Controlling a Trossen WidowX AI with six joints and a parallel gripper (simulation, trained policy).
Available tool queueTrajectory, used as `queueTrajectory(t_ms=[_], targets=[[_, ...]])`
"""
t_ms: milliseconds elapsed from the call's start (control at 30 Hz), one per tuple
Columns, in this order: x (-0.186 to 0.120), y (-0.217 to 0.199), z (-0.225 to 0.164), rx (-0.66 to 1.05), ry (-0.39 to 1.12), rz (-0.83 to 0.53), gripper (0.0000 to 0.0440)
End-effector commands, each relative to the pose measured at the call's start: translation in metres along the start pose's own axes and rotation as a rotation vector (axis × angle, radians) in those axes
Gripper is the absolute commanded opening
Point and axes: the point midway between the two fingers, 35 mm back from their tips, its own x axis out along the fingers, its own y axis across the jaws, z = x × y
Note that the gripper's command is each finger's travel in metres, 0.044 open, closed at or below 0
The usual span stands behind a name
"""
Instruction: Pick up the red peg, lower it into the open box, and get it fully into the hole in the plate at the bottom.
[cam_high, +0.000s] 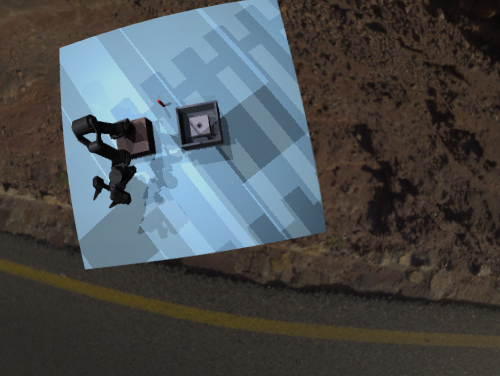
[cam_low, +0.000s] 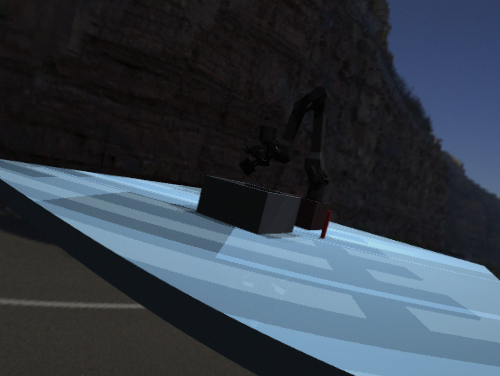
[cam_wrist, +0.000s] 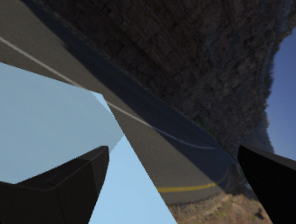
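The red peg (cam_high: 160, 103) (cam_low: 326, 224) stands upright on the table, outside the box, near one of its corners. The open box (cam_high: 219, 120) (cam_low: 231, 206) is dark grey. In the top view the pale plate (cam_high: 205, 119) with its dark hole shows at the box's bottom; the box walls hide it in the exterior view. My gripper (cam_high: 103, 200) (cam_wrist: 174, 152) is wide open with nothing between the fingers. It hangs in the air away from the peg and the box, on the far side of the arm's base from the peg. Neither peg nor box shows in the wrist view.
The arm's brown-red base block (cam_high: 142, 145) (cam_low: 311, 214) sits beside the box, with the peg near the gap between them. The table (cam_high: 200, 240) (cam_low: 310, 330) has a blue patterned top. Its edge and a corner show in the wrist view.
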Motion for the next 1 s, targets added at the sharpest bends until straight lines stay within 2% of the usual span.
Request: queueTrajectory(t_ms=[0,67,233,433,667,967], targets=[[-0.001,0.002,0.003,-0.003,-0.01,0.007,0.0417],[-0.005,0.008,0.011,-0.01,-0.036,0.03,0.044],[-0.027,0.038,0.041,-0.018,-0.129,0.142,0.044],[-0.07,0.078,0.084,0.026,-0.243,0.31,0.044],[-0.136,0.116,0.128,0.076,-0.353,0.519,0.044],[-0.238,0.142,0.167,0.108,-0.458,0.791,0.044]])
